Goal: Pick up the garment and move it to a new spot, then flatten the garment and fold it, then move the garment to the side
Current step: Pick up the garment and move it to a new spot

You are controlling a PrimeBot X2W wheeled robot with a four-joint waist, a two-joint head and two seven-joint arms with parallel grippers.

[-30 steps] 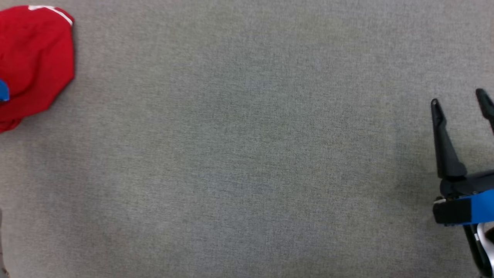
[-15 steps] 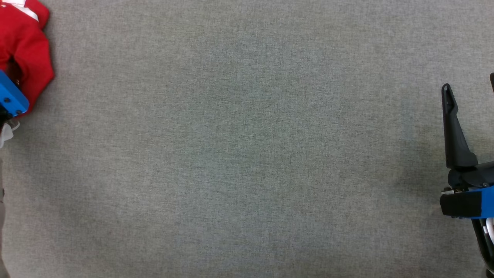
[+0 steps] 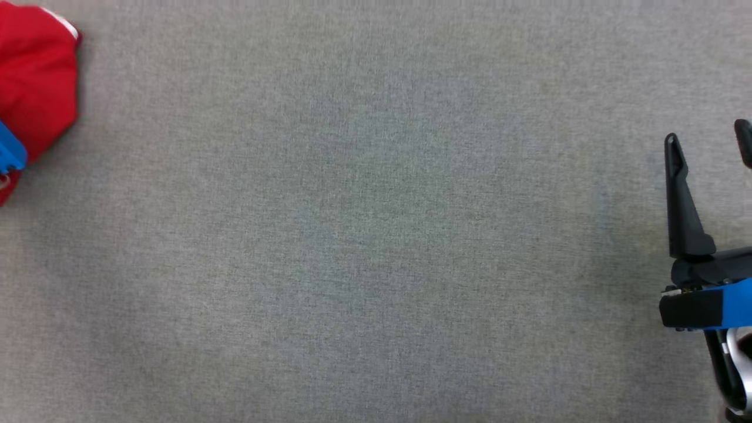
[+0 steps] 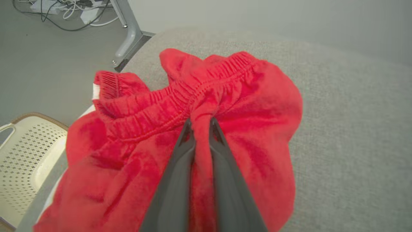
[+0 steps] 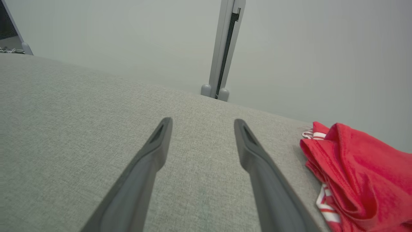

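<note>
1. Crumpled red fleece garment (image 4: 257,96) with a gathered elastic waistband (image 4: 180,96) and white side stripes: heaped at the far left corner of the grey fabric-covered worktop (image 3: 376,235), reaching its left edge.
2. Jaws of the left gripper (image 4: 201,124): drawn nearly together and clamped on a raised fold of the red cloth just below the waistband, the fold squeezed upright between the two long dark fingers.
3. Blue housing of the left arm (image 3: 9,153): at the left border of the head view, lying against the near side of the garment.
4. Jaws of the right gripper (image 5: 202,122): spread wide apart with nothing between them, over the worktop near its right edge, fingers pointing towards the far side, well apart from the garment. Contact with the surface: cannot tell.
5. Off the worktop on the left, seen from the left wrist: cream perforated plastic basket (image 4: 22,151) low beside the edge, bent grey metal table leg (image 4: 127,35) farther off, and a tangle of cables (image 4: 64,13) on the grey floor (image 4: 48,64).
6. Beyond the far edge, seen from the right wrist: pale grey upright post (image 5: 225,48) against a plain wall.
</note>
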